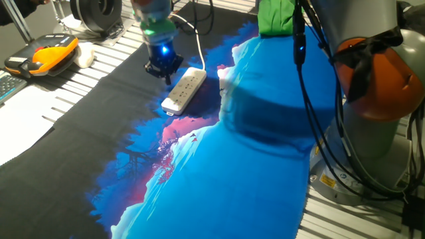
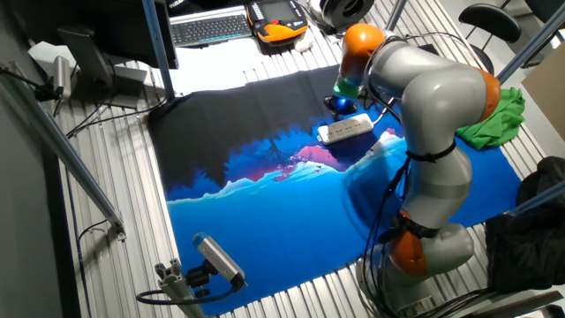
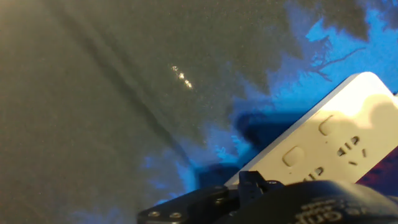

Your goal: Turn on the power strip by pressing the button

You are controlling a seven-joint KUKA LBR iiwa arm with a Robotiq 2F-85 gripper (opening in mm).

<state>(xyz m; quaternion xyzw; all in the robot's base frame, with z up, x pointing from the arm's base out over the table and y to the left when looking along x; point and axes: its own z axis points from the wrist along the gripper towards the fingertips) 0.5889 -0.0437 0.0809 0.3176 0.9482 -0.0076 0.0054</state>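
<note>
The white power strip [image 1: 184, 89] lies on the dark part of a black and blue cloth [image 1: 219, 179], its cable [image 1: 199, 40] running off toward the back. My gripper [image 1: 163, 68] hangs just left of the strip, under a blue light on the hand. The other fixed view shows the strip [image 2: 346, 130] with the gripper [image 2: 340, 106] beside its long side. In the hand view the strip [image 3: 336, 143] fills the lower right, with a small rounded square, perhaps the button [image 3: 293, 155], just ahead of the dark gripper body [image 3: 261, 202]. No view shows the fingertips clearly.
An orange-and-black device [image 1: 43, 56] and a white object [image 1: 85, 56] lie at the back left. White paper [image 1: 20, 123] sits at the left. A green cloth [image 1: 275, 16] lies behind the arm. The arm's base [image 2: 424, 238] stands at the cloth's right edge.
</note>
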